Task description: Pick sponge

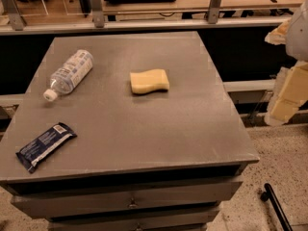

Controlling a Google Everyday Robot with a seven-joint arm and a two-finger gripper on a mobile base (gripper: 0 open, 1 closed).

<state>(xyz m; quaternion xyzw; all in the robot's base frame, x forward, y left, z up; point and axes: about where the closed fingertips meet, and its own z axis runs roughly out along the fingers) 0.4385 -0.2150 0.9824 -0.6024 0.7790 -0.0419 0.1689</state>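
We see the sponge (149,81) lying flat mid-table (144,143), long axis left-right, open surface around it, bottle (69,74) well left. Our gripper (288,88) hangs beyond the right edge; its opening we cannot tell.

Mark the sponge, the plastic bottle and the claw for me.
sponge (149,81), camera view, middle of its top face.
plastic bottle (71,72), camera view, its labelled body.
claw (288,93), camera view, foam pad at the picture's right edge.

Hand (279,73) off table (144,134) rt; sponge (149,81) clear, bottle (70,73) well left.
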